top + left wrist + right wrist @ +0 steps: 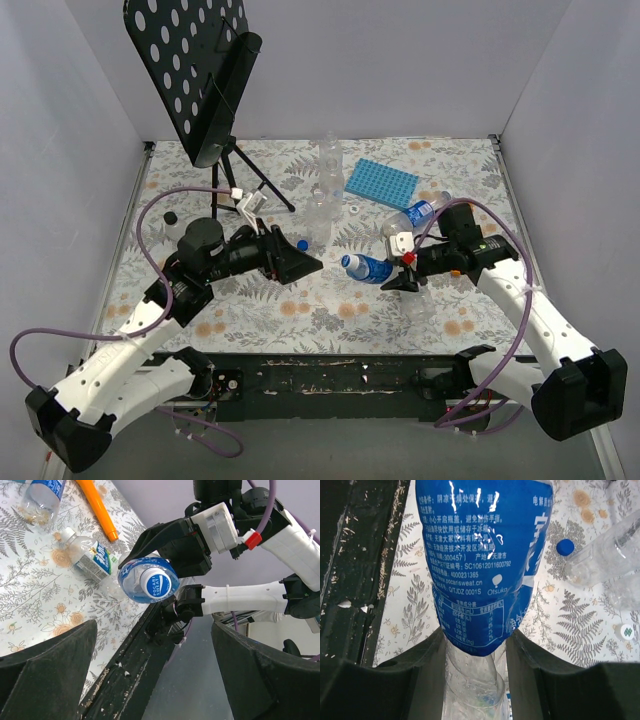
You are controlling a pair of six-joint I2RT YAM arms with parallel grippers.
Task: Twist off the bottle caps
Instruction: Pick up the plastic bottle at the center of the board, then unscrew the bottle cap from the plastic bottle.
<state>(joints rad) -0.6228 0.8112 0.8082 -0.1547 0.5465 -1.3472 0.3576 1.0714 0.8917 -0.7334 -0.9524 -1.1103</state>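
Clear, crinkled plastic forms the bottle (367, 267) that is clenched by the right hand (400, 270). Its body is wrapped in a glossy blue label printed with white text. Its round cap (155, 584), white-rimmed with a blue printed top, is screwed on the neck. The bottle is held on its side above the bench (300, 310), close to its centre. The black fingers (380, 690) are pressed against its bare, ribbed part below the label. The cap is pointed at the left hand (298, 258), which is spread wide and grasps nothing. The cap is near that hand's fingertips but apart from them.

The bench is covered with a pale sheet printed with grey ferns and orange flowers, and is enclosed by plain pale walls. A loose blue cap (565, 547) lies flat on the sheet. Several clear bottles (325, 185) are gathered toward the far edge, with a ridged blue tray (381, 183) just to their right. A perforated black music stand (190, 70) is set at the far left corner. An orange stick (97, 507) lies near a second labelled bottle (90, 560).
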